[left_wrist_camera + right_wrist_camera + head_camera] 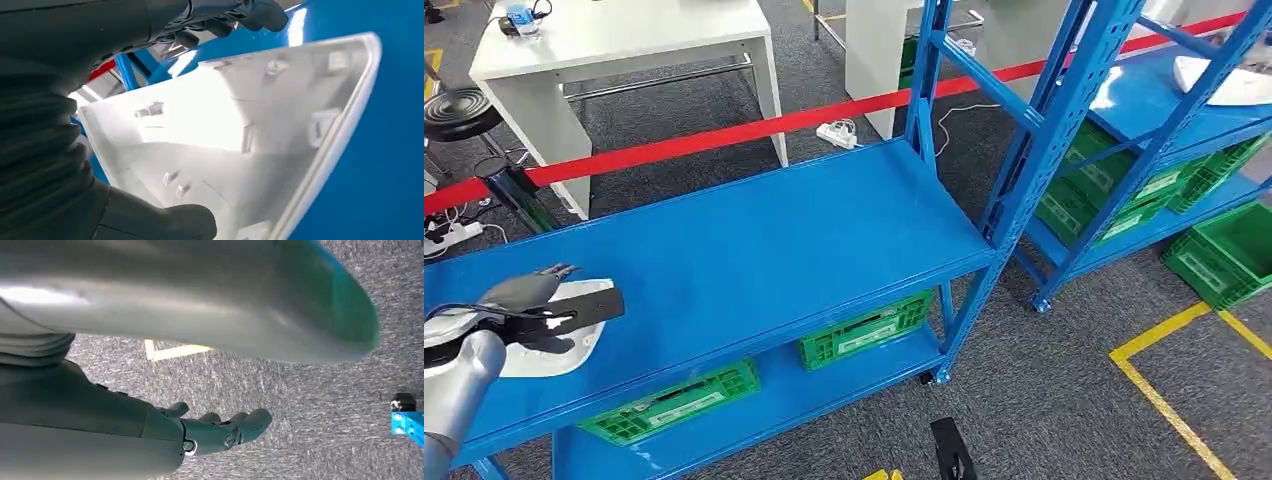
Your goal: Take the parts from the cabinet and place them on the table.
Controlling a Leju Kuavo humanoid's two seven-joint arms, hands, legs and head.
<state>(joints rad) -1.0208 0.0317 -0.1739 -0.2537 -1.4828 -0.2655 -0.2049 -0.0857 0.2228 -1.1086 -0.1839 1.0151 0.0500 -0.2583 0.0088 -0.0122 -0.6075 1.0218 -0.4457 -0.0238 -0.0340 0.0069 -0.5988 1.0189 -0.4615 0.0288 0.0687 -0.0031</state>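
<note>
The left hand (542, 312) reaches over the near left end of the blue cabinet shelf (754, 250), its dark fingers stretched across the top of a white part (549, 350) that lies on the shelf beneath it. In the left wrist view the thick thumb (165, 222) sits at one edge of the white part (240, 135) and the darker fingers (250, 12) curve over the opposite edge, so the hand brackets the part; whether it is truly clamped cannot be told. The part's ribbed, clipped inner side faces the wrist camera.

The right hand (220, 430) hangs beside the robot above the grey carpet (310, 390), fingers loosely apart and holding nothing.

Below the left hand, on the lower shelf, stand two green crates (674, 400). Farther to its right a second blue rack (1144, 150) carries more green crates and another white part (1224, 80) on its upper shelf. Beyond the left hand, past a red barrier tape (724, 135), stands a white worktop (624, 40).
</note>
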